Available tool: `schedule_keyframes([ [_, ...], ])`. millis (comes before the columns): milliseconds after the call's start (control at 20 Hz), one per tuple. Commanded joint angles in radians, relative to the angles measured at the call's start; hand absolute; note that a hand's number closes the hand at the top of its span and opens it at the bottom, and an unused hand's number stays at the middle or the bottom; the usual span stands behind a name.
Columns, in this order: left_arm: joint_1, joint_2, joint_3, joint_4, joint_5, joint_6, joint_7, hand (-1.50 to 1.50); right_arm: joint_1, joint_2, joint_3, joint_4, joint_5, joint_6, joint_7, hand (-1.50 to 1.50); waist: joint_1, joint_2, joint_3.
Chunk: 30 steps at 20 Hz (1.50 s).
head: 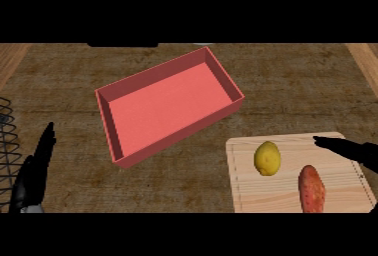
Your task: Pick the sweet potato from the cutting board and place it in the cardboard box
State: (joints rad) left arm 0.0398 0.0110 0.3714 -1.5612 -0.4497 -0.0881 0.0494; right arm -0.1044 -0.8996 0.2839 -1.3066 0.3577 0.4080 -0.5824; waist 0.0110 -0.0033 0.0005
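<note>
Your right hand (345, 148) comes in from the right edge of the head view with its black fingers stretched out straight and apart from any object, their tips over the upper right part of the cutting board (291, 197); it holds nothing, and I judge that it is lined up to come down on the sweet potato (311, 189), which lies just below and left of those tips. You can see the sweet potato resting on the board's lower right part, a long, tapered, reddish-orange root with a rough, mottled skin, lying nearly lengthwise up and down in the view. Just beside it to the left, not touching, sits a lemon (267, 158), smooth, yellow and oval. The board is pale wood with fine grain and rounded corners. Up and to the left, well apart from the board, lies the box (171, 107), a shallow, open rectangle in reddish pink, turned at an angle on the dark, coarse-grained counter (295, 90). Your left hand (35, 170) rests at the left edge, fingers straight and pointing up, next to a black wire rack (6, 145).
</note>
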Motion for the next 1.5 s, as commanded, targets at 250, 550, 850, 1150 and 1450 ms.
schedule_keyframes([
  [250,-0.149,0.136,0.053,0.081,-0.021,-0.007,0.017,0.0,-0.051,0.068,0.034,-0.01,0.109,0.015,0.088,-1.5,-0.016,0.005,-0.001],
  [550,-0.098,0.095,0.038,0.059,-0.05,0.017,-0.016,0.0,-0.016,0.13,0.058,-0.008,0.174,-0.012,0.108,-1.5,-0.014,0.005,-0.001],
  [850,-0.119,0.133,0.066,0.064,-0.01,-0.039,-0.001,0.0,-0.004,0.086,-0.009,-0.08,0.095,0.088,0.053,-1.5,-0.019,0.004,-0.001],
  [1150,-0.184,0.16,0.086,0.106,-0.004,-0.048,0.034,0.0,0.035,0.143,0.005,-0.182,0.101,0.08,0.089,-1.5,-0.027,0.005,-0.001],
  [1450,-0.163,0.152,0.085,0.099,-0.01,-0.032,0.004,0.0,0.09,0.121,0.042,-0.241,0.182,0.097,0.154,-1.5,-0.026,0.005,-0.002],
])
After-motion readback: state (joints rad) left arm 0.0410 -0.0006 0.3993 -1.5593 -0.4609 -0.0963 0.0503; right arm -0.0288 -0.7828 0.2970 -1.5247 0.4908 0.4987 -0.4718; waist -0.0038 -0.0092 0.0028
